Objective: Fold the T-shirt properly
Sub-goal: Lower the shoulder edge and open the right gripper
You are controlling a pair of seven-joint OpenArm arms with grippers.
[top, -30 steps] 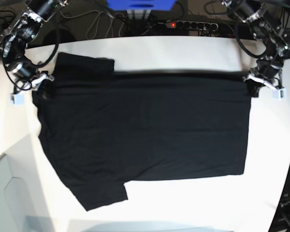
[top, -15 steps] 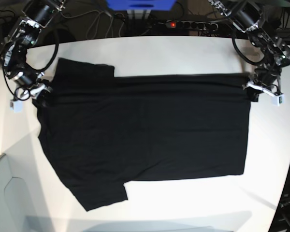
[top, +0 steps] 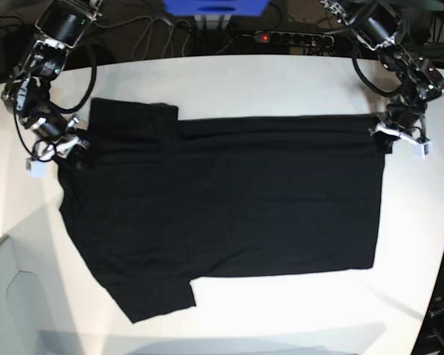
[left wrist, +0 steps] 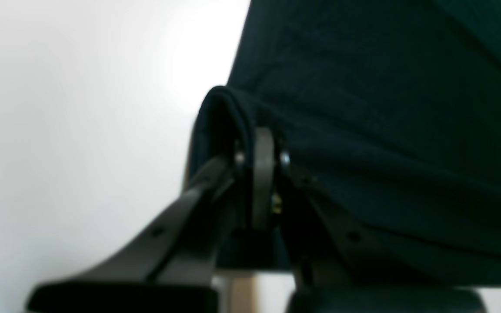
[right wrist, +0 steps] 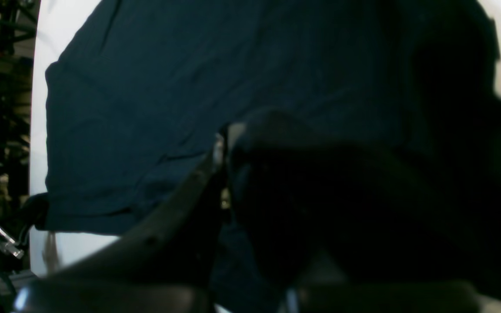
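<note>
T-shirt (top: 222, 207) spread flat on white surface (top: 281, 81), far edge doubled over. Left gripper (top: 391, 137) fingers pinching far-right corner; right gripper (top: 68, 145) fingers pinching far-left shoulder area. Since a second ago both grippers moved nearer, far fold drawn slightly toward near side. Judgement: lengthwise fold under way, barely begun.

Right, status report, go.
Left gripper shut on T-shirt far corner. Right gripper shut on opposite far edge. Shirt flat on table. Nothing in the way.
</note>
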